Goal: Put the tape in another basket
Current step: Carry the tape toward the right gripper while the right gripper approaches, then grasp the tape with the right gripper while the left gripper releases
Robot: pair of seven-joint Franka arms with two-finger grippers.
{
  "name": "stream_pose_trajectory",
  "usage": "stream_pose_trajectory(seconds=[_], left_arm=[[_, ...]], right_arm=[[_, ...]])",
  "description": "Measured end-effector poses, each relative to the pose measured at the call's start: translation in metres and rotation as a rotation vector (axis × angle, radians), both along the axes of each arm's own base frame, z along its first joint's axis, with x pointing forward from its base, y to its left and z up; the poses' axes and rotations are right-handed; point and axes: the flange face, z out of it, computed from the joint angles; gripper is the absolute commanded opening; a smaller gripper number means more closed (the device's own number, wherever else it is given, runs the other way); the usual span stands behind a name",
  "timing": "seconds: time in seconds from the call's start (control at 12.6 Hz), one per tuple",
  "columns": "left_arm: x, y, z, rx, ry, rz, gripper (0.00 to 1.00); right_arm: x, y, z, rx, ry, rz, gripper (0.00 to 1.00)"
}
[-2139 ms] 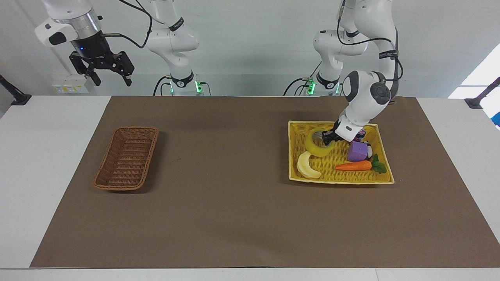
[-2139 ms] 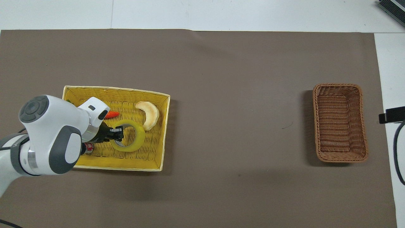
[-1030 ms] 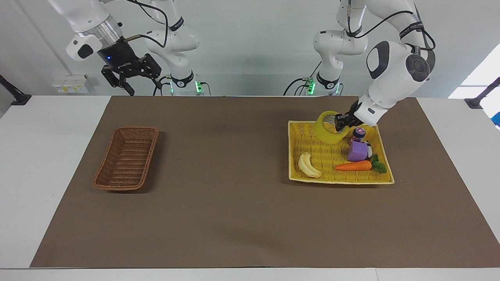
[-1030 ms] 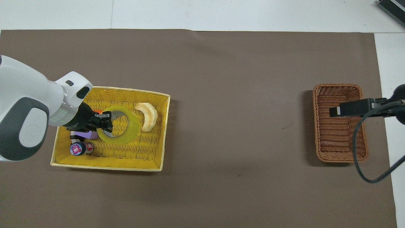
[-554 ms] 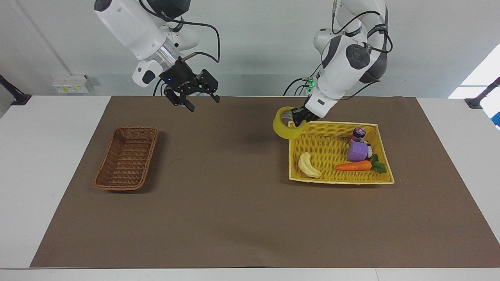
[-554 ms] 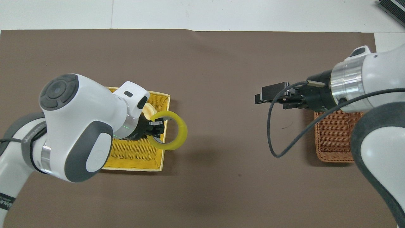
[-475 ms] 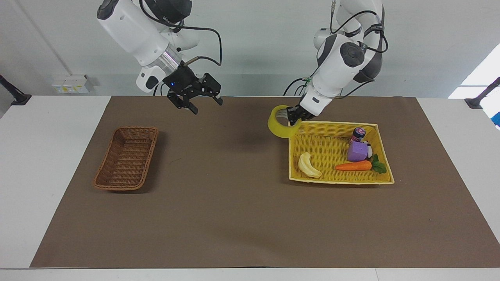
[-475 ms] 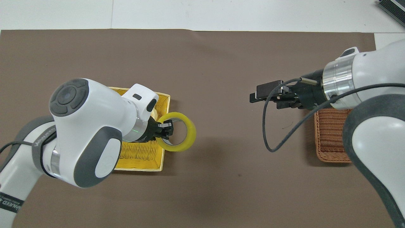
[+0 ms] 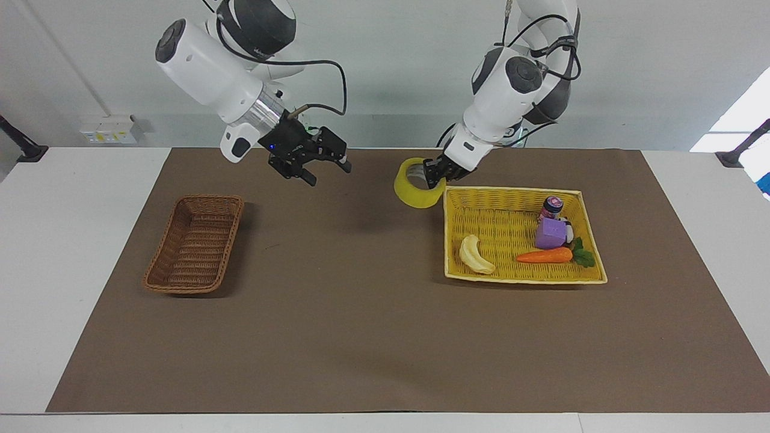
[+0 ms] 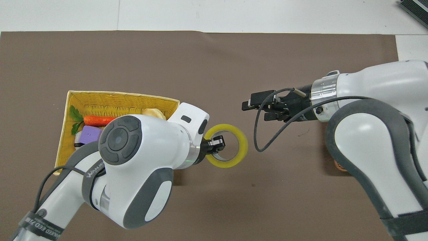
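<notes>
My left gripper [image 9: 434, 172] is shut on the rim of the tape [image 9: 415, 197], a yellow roll with a grey core. It holds the tape in the air over the brown mat, just off the yellow tray's edge toward the right arm's end. In the overhead view the left gripper [image 10: 216, 144] grips the tape [image 10: 227, 163] with one finger inside the ring. My right gripper [image 9: 325, 170] is open and empty in the air over the mat, between the tape and the brown wicker basket [image 9: 195, 243]. In the overhead view the right gripper [image 10: 258, 107] shows, and the right arm hides almost all of the basket.
The yellow woven tray [image 9: 511, 191] holds a banana [image 9: 475, 255], a carrot [image 9: 544, 255], a purple block [image 9: 550, 233] and a small bottle [image 9: 550, 206]. The tray [image 10: 123, 95] is partly under the left arm in the overhead view. A brown mat [image 9: 361, 313] covers the table.
The left gripper lifted the tape out of the yellow tray and carried it toward the table's middle. The right gripper came from the basket's end toward the tape, still open.
</notes>
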Motion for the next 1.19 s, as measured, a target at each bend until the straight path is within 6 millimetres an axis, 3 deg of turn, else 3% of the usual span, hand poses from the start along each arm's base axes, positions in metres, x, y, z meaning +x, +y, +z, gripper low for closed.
stream_pose_trajectory(seconds=[0.32,0.79,1.11,1.19], left_arm=[[-0.006,-0.014,0.006,-0.046,-0.030,0.006,0.00],[-0.010,-0.026,0.009,-0.075,-0.059,0.016,0.00],[-0.018,-0.047,0.019,-0.106,-0.065,0.047,0.00],[-0.020,-0.051,0.020,-0.108,-0.059,0.055,0.00]], right_arm=[[-0.020,-0.016,-0.017,0.055,-0.057,0.097,1.00],[-0.044,-0.052,-0.015,0.182,-0.113,0.227,1.00],[-0.053,-0.047,-0.018,0.190,-0.113,0.245,1.00],[-0.054,-0.047,-0.020,0.189,-0.112,0.243,0.81]])
